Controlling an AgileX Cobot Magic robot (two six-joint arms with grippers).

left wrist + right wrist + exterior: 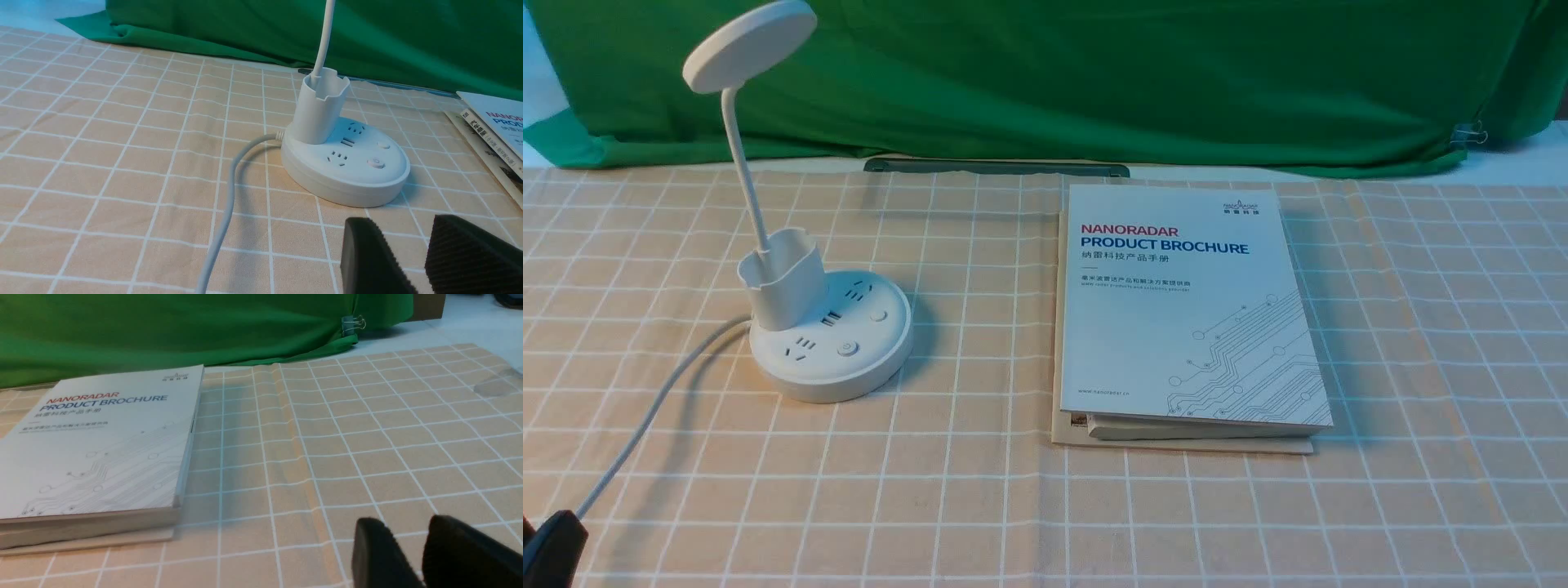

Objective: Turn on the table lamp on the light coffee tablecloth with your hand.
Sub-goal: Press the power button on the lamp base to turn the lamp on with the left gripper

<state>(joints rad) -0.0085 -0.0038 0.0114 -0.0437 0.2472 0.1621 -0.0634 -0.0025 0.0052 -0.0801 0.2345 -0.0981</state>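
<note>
Table lamp (pixel 829 343): white, upright on the left part of the light coffee tablecloth (pixel 980 490), cord trailing toward the near edge.
Left hand (pixel 402 223): low at the cloth's near left, apart from the lamp's round base, which lies ahead; fingers (pixel 367 257) slightly parted, empty.
Right hand (pixel 406 522): low over bare cloth; fingers narrowly parted, empty.
Nanoradar brochure (pixel 1184 310): flat, right of the lamp.

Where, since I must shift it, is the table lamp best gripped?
Probably the pen cup, its right wall pinched from above: it stands upright and open-topped, the neck sits at its left rear, and the base looks too wide.
</note>
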